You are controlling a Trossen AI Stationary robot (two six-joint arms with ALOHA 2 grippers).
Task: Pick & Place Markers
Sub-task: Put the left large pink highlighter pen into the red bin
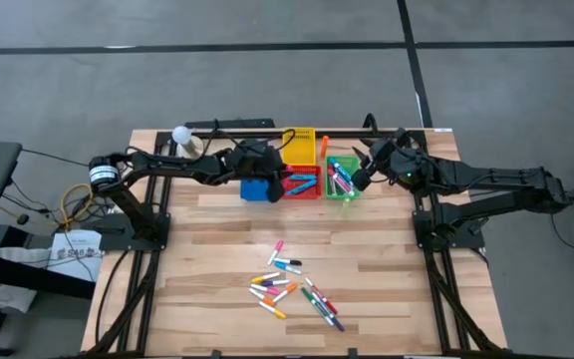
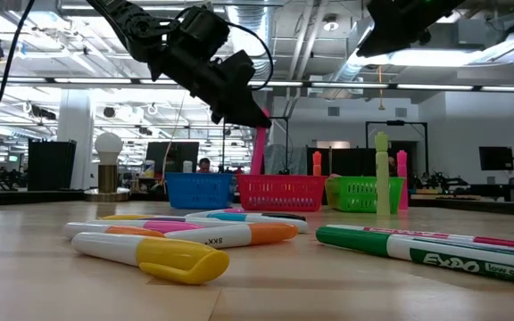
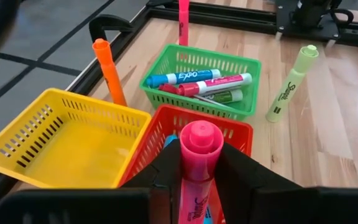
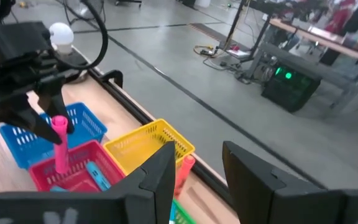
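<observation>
Left gripper (image 3: 199, 180) over red bin (image 3: 166, 127), clamped on pink highlighter (image 3: 199, 155). I see right gripper (image 4: 197, 171) empty, fingers apart, above green bin (image 1: 342, 179).

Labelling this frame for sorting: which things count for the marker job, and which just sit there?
Job:
- pink marker in left gripper
- loose mixed-colour markers
- red plastic bin
- green plastic bin

Just there:
- white bulb-shaped lamp
- empty yellow plastic bin

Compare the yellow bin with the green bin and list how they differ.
The yellow bin holds no markers in the left wrist view; the green bin holds several lying flat. The yellow bin sits at the table's far edge; the green bin sits to the right of the red bin. Both are square, slotted plastic baskets.
</observation>
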